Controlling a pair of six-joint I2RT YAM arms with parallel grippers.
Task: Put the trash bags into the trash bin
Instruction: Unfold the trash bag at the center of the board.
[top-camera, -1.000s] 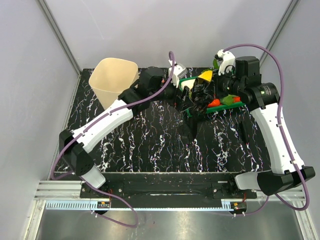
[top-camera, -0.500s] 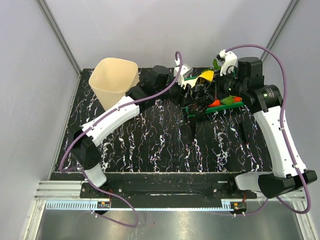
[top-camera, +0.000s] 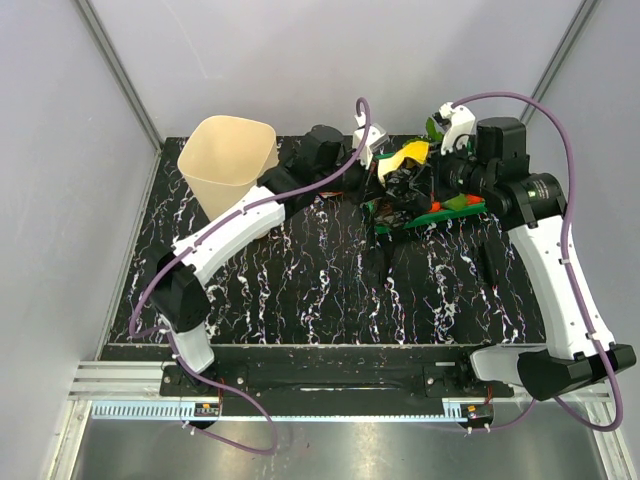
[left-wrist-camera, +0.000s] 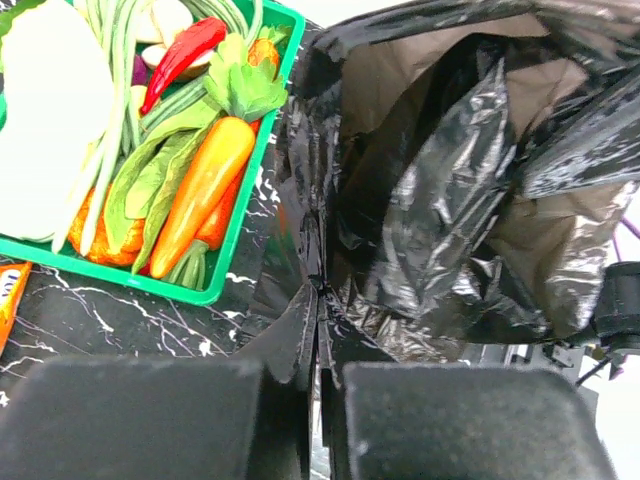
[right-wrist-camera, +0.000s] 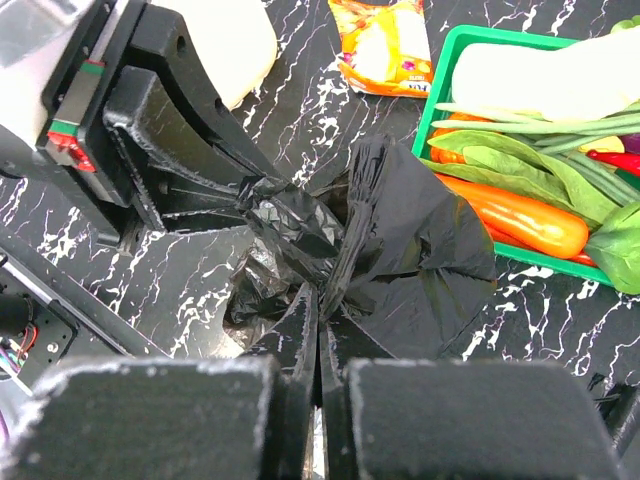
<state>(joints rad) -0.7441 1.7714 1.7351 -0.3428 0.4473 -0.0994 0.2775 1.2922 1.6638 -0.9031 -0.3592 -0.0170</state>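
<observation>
My left gripper (left-wrist-camera: 320, 335) and right gripper (right-wrist-camera: 320, 335) both clench the glossy black plastic trash bag (left-wrist-camera: 450, 210), bound for the tall cream bin (top-camera: 228, 160).

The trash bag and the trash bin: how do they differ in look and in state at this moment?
The trash bag is glossy black and crinkled; the trash bin is smooth and cream. The bag is limp, pinched by the left gripper and the right gripper beside the green tray; the bin stands upright, free of both. Both are over the same marbled table.

Left end effector (left-wrist-camera: 320, 360) pinching black trash bag (left-wrist-camera: 450, 200), green vegetable tray (left-wrist-camera: 242, 205) left
</observation>
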